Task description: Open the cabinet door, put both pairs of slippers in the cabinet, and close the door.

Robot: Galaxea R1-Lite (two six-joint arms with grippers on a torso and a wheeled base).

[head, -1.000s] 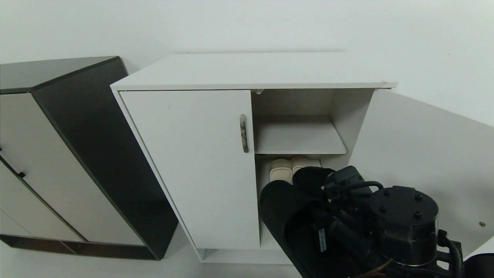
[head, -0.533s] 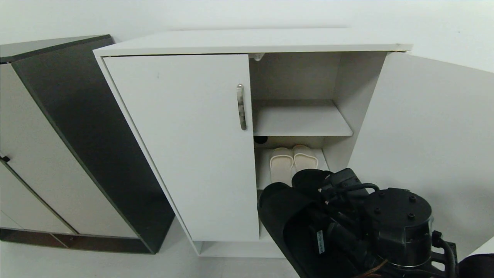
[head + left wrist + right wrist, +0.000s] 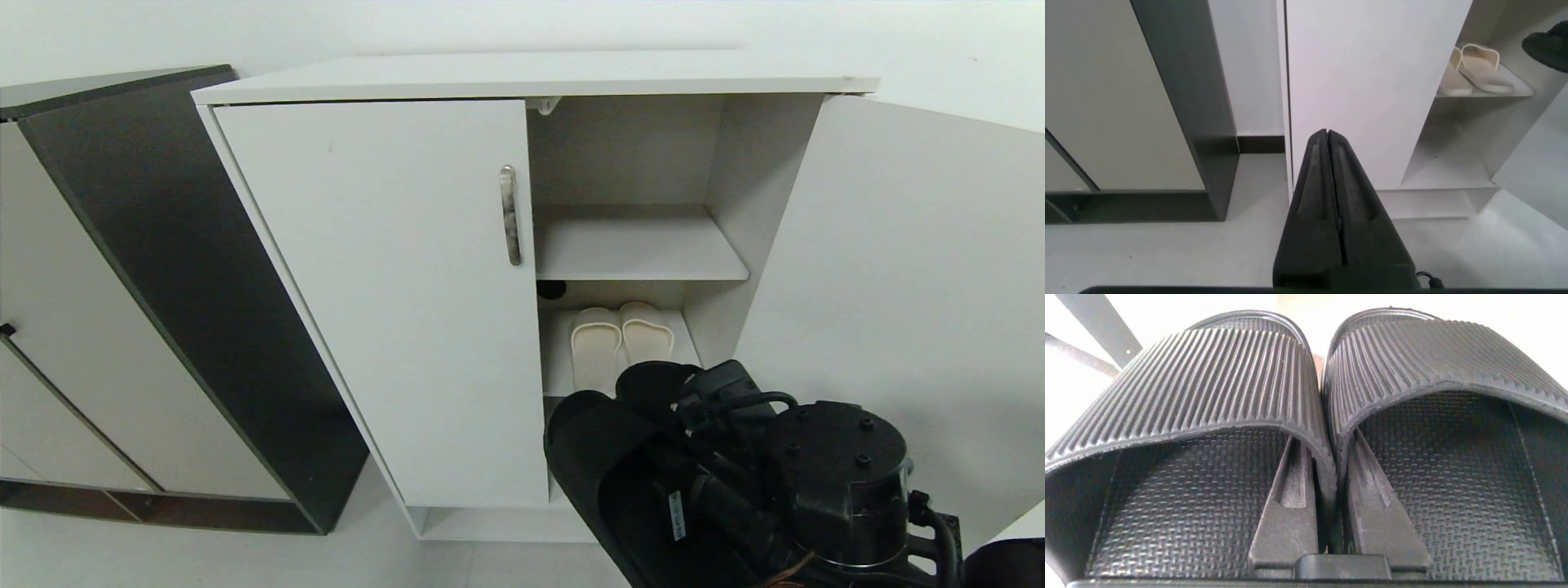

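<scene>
The right end effector (image 3: 1327,502) is clamped on the black slippers (image 3: 604,457). Its two fingers reach in under the straps and pinch the pair's inner walls together, so both slippers hang side by side as one load. They are held just in front of the cabinet (image 3: 531,77), on its open right half, with the open door (image 3: 898,286) swung away to the right. The pair's long axis runs along the end effector's own line, toes leading toward the opening, so the coming move looks like a straight push forward. The white slippers (image 3: 620,343) already lie on the middle shelf (image 3: 690,347) directly ahead, toes inward. The left end effector (image 3: 1327,204) has its fingers together on nothing, off toward the closed door (image 3: 367,286).
</scene>
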